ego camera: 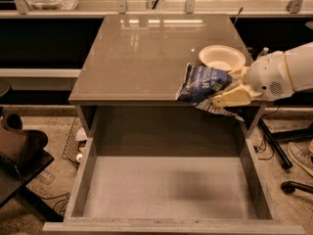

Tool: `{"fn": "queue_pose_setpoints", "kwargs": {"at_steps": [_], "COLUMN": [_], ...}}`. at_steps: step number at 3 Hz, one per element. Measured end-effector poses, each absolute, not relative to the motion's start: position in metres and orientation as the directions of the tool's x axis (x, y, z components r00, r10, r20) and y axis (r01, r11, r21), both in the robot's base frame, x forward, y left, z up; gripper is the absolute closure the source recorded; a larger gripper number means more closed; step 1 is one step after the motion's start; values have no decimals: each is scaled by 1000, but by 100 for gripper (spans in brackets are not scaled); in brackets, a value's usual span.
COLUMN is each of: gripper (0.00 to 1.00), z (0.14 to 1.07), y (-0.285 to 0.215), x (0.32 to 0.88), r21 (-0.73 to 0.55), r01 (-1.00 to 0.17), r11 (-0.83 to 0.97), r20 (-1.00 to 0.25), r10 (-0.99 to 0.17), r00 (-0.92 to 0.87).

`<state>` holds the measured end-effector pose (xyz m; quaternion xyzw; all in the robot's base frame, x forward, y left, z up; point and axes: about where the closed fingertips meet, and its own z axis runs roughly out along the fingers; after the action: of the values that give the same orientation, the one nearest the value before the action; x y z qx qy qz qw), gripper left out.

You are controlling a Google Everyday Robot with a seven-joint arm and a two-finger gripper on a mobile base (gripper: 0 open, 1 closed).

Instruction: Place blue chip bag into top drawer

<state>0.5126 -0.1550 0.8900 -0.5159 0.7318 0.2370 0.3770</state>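
The blue chip bag, crumpled dark-blue foil with white lettering, hangs in the air at the cabinet's front right edge. My gripper comes in from the right on a white arm and is shut on the bag's right side, its cream fingers pinching the foil. The top drawer is pulled wide open below, its flat grey-brown bottom bare. The bag hovers above the drawer's back right corner, well over its floor.
A white bowl sits on the cabinet top at the right, just behind the bag. A dark chair stands at the left. Cables and chair legs lie on the floor at the right.
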Motion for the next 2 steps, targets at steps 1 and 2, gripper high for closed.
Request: {"fn": "queue_pose_setpoints", "kwargs": {"at_steps": [1, 2], "gripper": [100, 100], "z": [871, 828], "y": [-146, -126], "x": [508, 482], "r21": [-24, 3], "r01": [-941, -952], "r11": [338, 305], "r20": [-791, -785], "r10": [-582, -589], "r00": [-189, -192]}}
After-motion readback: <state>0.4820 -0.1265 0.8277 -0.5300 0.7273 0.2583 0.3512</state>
